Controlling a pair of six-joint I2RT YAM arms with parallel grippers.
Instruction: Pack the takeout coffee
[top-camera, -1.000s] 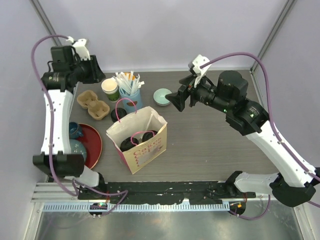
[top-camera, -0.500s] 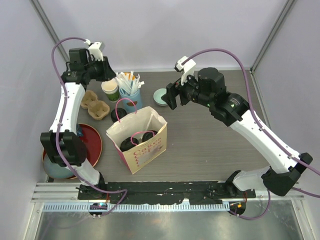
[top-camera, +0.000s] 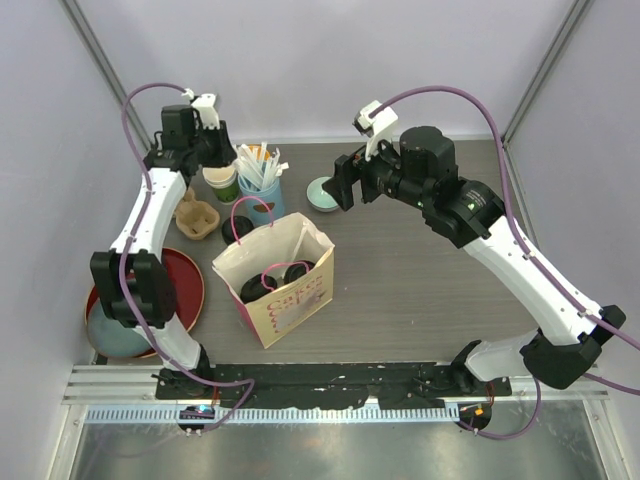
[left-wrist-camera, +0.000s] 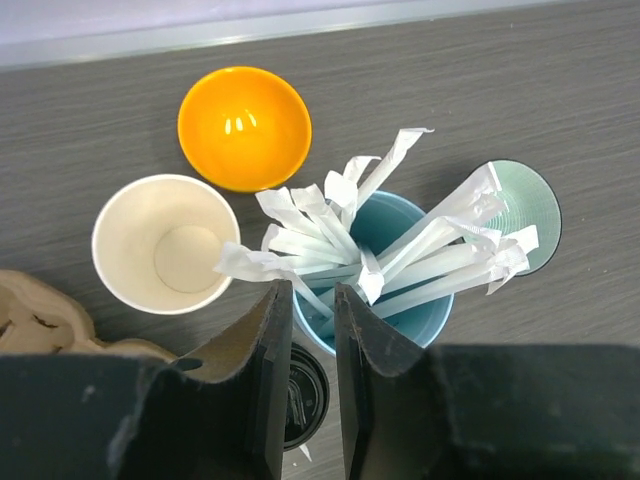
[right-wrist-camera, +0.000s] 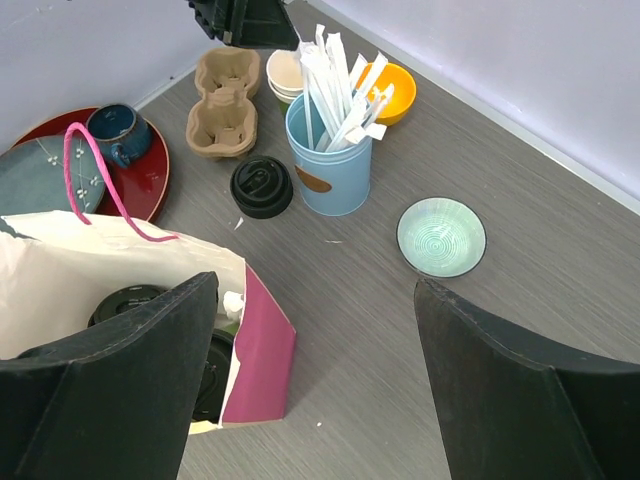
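In the bag, two black lids

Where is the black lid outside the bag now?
In the right wrist view, the black lid sits on the left half of the table, between the cardboard carrier and the blue straw cup.

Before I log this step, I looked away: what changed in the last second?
The left gripper swung right toward the blue cup of white wrapped straws, jaws narrowly apart, empty. The right gripper, wide open and empty, edged left toward the pale green bowl. The pink-and-white paper bag and the two black-lidded cups inside stayed put.
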